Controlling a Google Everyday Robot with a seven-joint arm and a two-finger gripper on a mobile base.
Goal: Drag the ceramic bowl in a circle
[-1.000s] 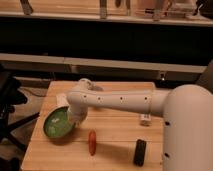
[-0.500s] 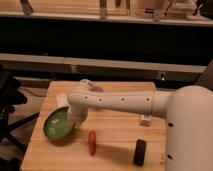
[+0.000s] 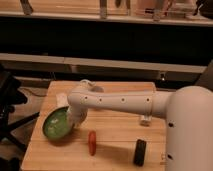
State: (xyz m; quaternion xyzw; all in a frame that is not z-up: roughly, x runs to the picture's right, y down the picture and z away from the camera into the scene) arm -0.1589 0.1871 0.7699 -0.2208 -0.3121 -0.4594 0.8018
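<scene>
The ceramic bowl [image 3: 56,125] is a glossy green round bowl on the left part of the wooden table [image 3: 115,135]. It looks tilted, its right rim raised. My white arm reaches from the right across the table, and my gripper [image 3: 75,121] is at the bowl's right rim, mostly hidden by the wrist.
A small red object [image 3: 92,142] lies just right of the bowl near the front. A black cylinder [image 3: 140,152] lies at the front right. A small white object [image 3: 145,120] sits by my arm. A black chair [image 3: 10,100] stands left of the table.
The bowl and my gripper have hardly moved. The other objects have not moved.
</scene>
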